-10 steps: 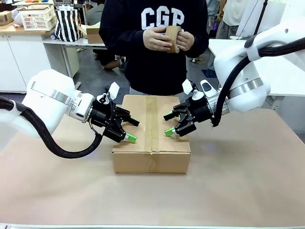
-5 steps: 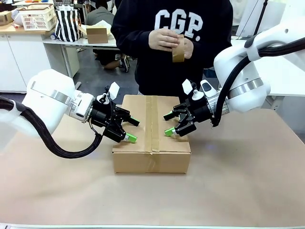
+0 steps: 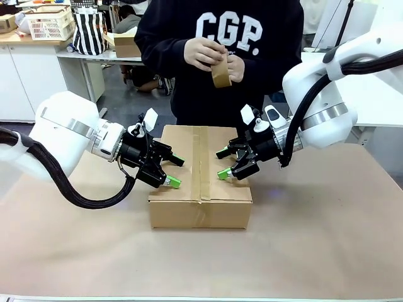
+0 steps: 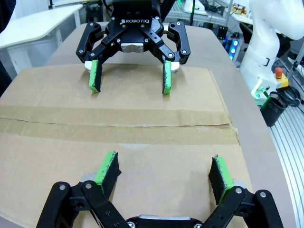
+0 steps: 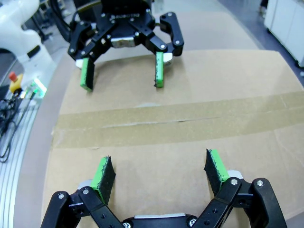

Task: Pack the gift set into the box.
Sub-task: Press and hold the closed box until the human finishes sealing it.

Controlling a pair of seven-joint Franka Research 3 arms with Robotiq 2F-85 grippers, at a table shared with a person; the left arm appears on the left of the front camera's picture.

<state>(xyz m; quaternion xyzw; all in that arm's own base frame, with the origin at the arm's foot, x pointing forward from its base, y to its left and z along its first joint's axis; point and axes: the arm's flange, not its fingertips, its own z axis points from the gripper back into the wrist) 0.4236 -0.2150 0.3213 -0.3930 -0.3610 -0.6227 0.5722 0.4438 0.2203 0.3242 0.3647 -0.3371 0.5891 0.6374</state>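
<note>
Box (image 3: 201, 204) lies flat, long axis seemingly toward the person (image 3: 220, 75).

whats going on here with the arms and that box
The box sits closed on the table, with a strip of tape already along its top seam. The left gripper and the right gripper are both open, one on each side of the seam, low over the top flaps. Whether they press down is unclear. Across the table, a person holds a roll of tape in both hands above the box.
</note>
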